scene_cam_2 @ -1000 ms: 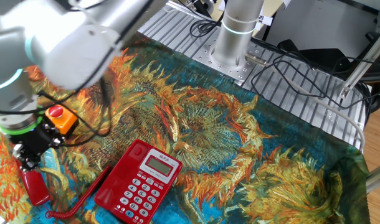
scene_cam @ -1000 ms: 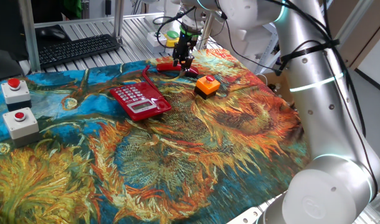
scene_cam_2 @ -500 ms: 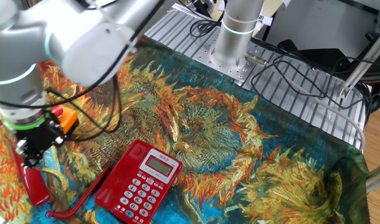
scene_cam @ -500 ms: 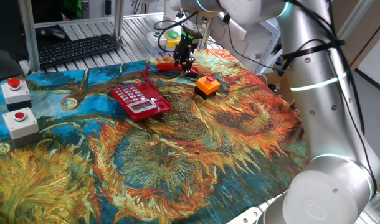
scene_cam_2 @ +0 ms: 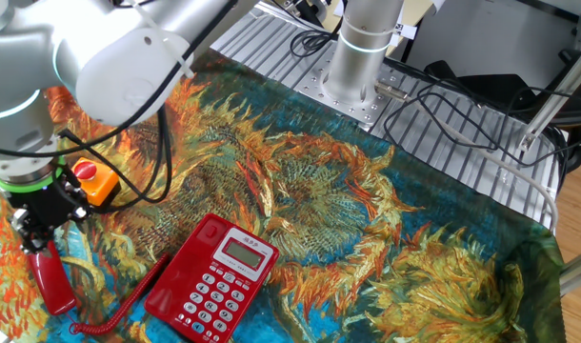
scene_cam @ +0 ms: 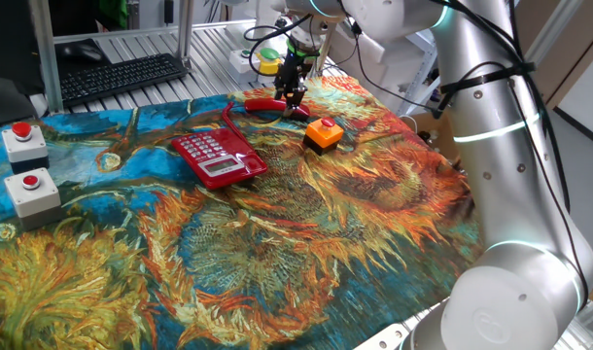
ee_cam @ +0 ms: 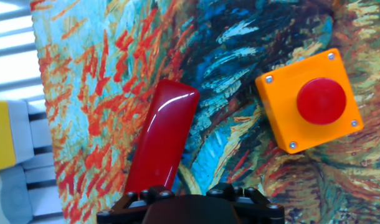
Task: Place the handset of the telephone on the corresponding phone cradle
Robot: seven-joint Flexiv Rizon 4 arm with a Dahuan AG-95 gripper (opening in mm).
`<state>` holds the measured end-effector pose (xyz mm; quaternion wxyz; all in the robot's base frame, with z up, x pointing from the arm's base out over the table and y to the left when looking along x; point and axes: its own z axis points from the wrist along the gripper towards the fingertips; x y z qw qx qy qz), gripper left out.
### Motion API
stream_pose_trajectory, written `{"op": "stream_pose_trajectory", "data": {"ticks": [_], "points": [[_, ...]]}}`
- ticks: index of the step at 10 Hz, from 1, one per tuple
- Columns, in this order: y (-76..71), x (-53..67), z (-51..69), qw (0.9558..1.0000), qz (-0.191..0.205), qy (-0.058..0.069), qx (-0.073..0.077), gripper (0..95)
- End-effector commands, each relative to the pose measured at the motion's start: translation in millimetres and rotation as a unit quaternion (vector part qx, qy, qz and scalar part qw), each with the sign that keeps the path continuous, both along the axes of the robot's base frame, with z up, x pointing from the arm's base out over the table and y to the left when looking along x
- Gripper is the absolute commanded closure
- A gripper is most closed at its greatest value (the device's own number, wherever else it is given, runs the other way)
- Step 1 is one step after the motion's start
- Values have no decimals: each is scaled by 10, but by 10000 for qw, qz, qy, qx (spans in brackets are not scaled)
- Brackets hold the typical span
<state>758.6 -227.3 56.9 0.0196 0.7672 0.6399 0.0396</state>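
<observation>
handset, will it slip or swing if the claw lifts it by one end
The handset looks glossy and smooth, so it may slip in a narrow pinch. It is a long bar, so an end grip could let it droop. Its thin cord runs to the telephone and may tug.

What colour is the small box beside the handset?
Orange box with a red button; clearest in the hand view.

Large silver-white robot arm [scene_cam: 491, 146] with glowing teal joint rings reaches from near side across to far edge of table. Black wrist section points straight down. Black 2-finger gripper [scene_cam: 294, 94] hangs at the end, also in the other fixed view [scene_cam_2: 35, 238]. Jaws part-way apart, fingers too small and dark to tell any contact. Hand view shows only the black gripper base [ee_cam: 196, 205] along bottom edge, fingertips out of frame.
</observation>
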Motion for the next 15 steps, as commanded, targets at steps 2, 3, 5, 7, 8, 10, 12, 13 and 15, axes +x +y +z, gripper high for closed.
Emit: {"op": "stream_pose_trajectory", "data": {"ticks": [2,3,5,7,8,10,12,13,15], "points": [[-78,60,-25,9999,-129,-48,-86,380],[-89,57,-31,9999,-128,-39,-89,380],[-112,50,-58,9998,-179,-41,-98,380],[-130,44,-93,9997,-202,-40,-116,380],[-152,37,-99,9996,-270,-49,-120,380],[-179,29,-92,9994,-259,-148,-146,380],[-197,23,-93,9992,-267,-245,-144,380],[-204,20,-91,9993,-240,-266,-147,190],[-210,19,-101,9991,-191,-333,-163,190]]}}
